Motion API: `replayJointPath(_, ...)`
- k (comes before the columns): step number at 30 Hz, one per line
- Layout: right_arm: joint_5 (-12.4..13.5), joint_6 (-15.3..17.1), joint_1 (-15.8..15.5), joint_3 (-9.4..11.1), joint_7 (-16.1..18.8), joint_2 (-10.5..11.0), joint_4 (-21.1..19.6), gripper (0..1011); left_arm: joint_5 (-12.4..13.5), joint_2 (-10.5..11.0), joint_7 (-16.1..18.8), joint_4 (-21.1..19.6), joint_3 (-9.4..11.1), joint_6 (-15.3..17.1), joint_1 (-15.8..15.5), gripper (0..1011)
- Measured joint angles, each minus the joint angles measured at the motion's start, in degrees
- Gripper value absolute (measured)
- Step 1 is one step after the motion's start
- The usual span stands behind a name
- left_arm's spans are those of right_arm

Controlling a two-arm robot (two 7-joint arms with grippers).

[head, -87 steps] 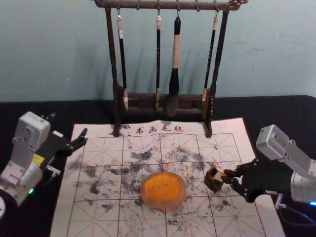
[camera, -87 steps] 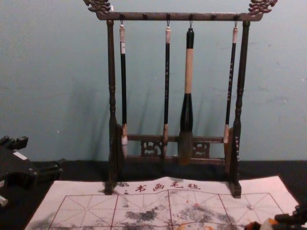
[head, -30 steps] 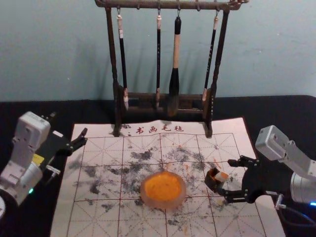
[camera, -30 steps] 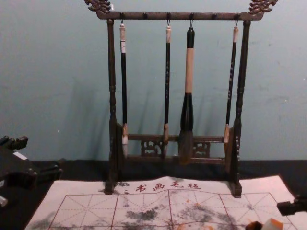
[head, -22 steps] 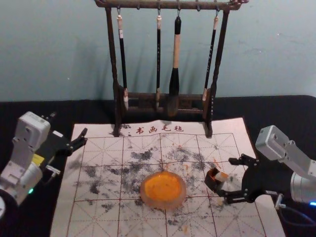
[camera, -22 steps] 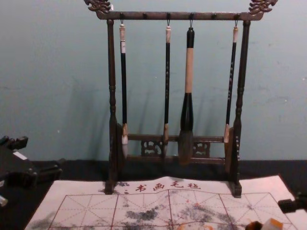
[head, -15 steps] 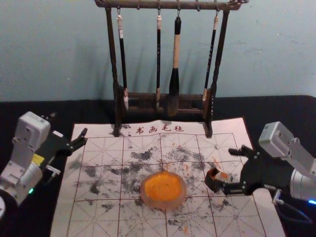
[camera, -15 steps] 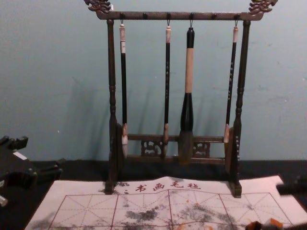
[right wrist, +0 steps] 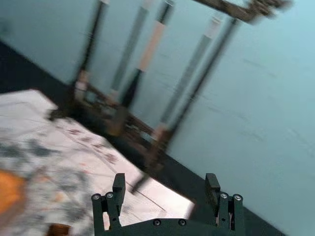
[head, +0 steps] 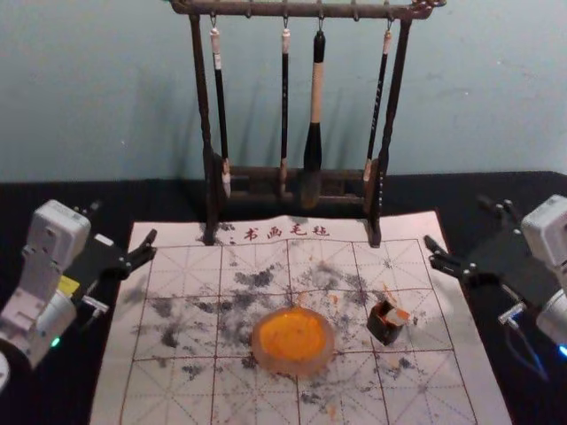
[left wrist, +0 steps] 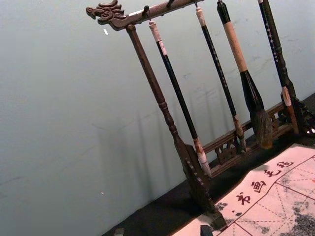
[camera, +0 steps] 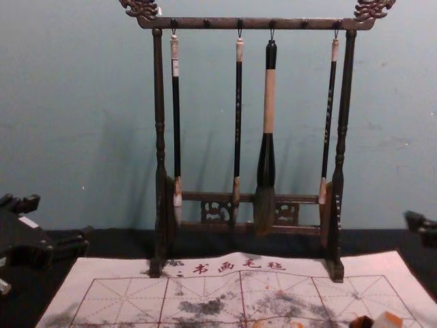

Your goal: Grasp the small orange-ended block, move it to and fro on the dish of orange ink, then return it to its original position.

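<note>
1. Block point(head: 401, 315) is sitting in the little dark box point(head: 383, 331), just right of the ink dish point(head: 292, 364).
2. Right claw point(head: 455, 221) is wide open and empty, by the sheet's point(head: 469, 390) right edge. Left claw point(head: 124, 221) is parked open at the other side.
3. My guess: I'm at the end, block returned. Next I'd just park the right arm, well away from the box.
</note>
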Motion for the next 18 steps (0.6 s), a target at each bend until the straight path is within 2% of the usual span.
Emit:
replayJointPath(1,-1.05,-0.11,-0.98,0.54,-2.48,-1.13,0.53,1000,0.00,0.00,0.00,0.00,0.00,0.00,0.01,1001)
replayJointPath(4,-2.13,0.02,-2.14,1.23,-5.16,-2.53,1.54,1000,0.00,0.00,0.00,0.00,0.00,0.00,0.00,1001)
replayJointPath(5,-2.80,0.16,-2.92,1.72,-7.03,-3.54,2.28,1000,0.00,0.00,0.00,0.00,0.00,0.00,0.00,1001)
replayJointPath(6,-2.80,0.16,-2.92,1.72,-7.03,-3.54,2.28,1000,0.00,0.00,0.00,0.00,0.00,0.00,0.00,1001)
replayJointPath(8,-4.31,-0.11,-4.36,2.35,-10.27,-5.41,3.89,1000,0.00,0.00,0.00,0.00,0.00,0.00,0.00,1001)
replayJointPath(13,-5.74,-0.71,-5.30,2.76,-12.43,-7.26,5.76,1000,0.00,0.00,0.00,0.00,0.00,0.00,0.01,1001)
replayJointPath(18,-5.52,-0.80,-5.16,3.17,-11.50,-7.94,6.77,1000,0.00,0.00,0.00,0.00,0.00,0.00,0.01,1001)
